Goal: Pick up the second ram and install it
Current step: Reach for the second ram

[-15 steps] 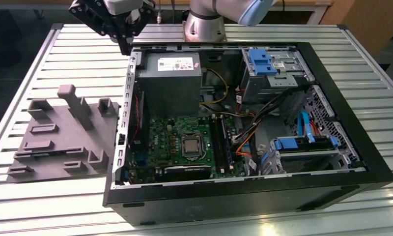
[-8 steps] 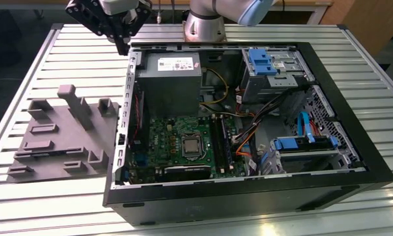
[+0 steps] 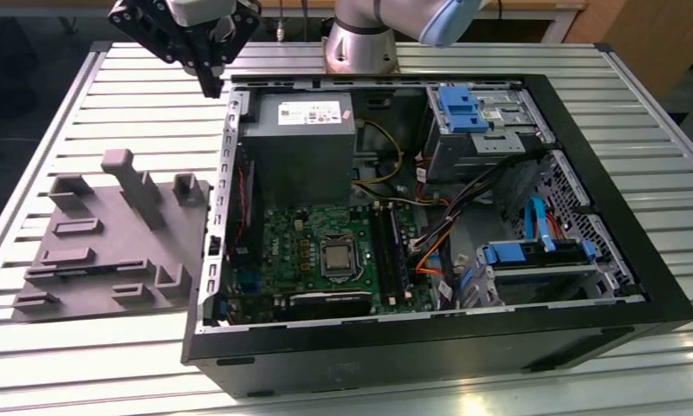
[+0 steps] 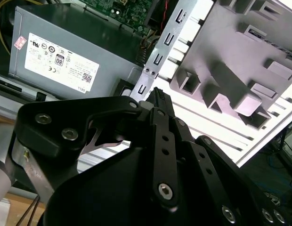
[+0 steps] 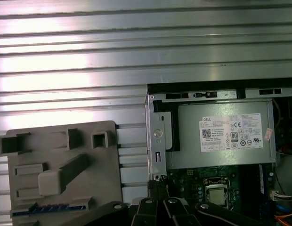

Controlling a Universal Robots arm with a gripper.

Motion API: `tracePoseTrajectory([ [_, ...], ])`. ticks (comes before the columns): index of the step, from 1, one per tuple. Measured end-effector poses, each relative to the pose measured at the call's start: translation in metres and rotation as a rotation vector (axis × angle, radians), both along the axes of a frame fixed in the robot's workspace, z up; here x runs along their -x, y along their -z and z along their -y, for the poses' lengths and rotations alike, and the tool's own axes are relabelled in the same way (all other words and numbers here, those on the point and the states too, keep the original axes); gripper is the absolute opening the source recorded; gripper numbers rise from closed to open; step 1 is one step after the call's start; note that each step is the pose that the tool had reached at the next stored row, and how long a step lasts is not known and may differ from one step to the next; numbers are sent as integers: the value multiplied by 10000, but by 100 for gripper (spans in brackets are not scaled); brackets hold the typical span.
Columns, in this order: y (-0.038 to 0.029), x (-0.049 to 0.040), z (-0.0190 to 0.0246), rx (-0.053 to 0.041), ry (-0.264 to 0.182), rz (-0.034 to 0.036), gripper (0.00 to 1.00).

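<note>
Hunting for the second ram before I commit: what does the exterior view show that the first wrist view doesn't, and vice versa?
Exterior view adds: blue drive brackets and the arm's base. First wrist view adds: what looks like the second ram, a blue-green strip lying in the grey tray. Both share: that tray, the power supply, the processor socket, the gripper.

The arm [image 3: 364, 48] is a silver-grey rounded column at the exterior view's 12 o'clock, with a light blue joint cap [image 3: 450, 19] towards 1 o'clock. At 11 o'clock sits the matte black gripper [image 3: 214, 85] under a pale grey wrist block [image 3: 197, 10]. In the second wrist view, its black linkage bars [image 4: 162, 150] carry silver hex-socket screws [image 4: 165, 190] and taper together to one narrow tip.
</note>
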State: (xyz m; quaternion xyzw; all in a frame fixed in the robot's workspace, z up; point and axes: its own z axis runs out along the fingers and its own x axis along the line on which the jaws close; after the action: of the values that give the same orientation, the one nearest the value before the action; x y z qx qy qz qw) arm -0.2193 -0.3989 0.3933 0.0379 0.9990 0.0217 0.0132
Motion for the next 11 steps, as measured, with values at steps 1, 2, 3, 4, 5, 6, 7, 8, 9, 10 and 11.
tracePoseTrajectory([
  [1, 0, 7, 0, 0, 0, 0, 11],
  [2, 0, 15, 0, 0, 0, 0, 11],
  [3, 0, 22, 0, 0, 0, 0, 11],
  [4, 0, 29, 0, 0, 0, 0, 11],
  [5, 0, 36, 0, 0, 0, 0, 11],
  [6, 0, 45, 0, 0, 0, 0, 11],
  [7, 0, 54, 0, 0, 0, 0, 11],
  [8, 0, 62, 0, -1, 0, 1, 11],
  [9, 0, 71, 0, 0, 0, 0, 11],
  [10, 0, 79, 0, 0, 0, 0, 11],
  [11, 0, 88, 0, 0, 0, 0, 11],
])
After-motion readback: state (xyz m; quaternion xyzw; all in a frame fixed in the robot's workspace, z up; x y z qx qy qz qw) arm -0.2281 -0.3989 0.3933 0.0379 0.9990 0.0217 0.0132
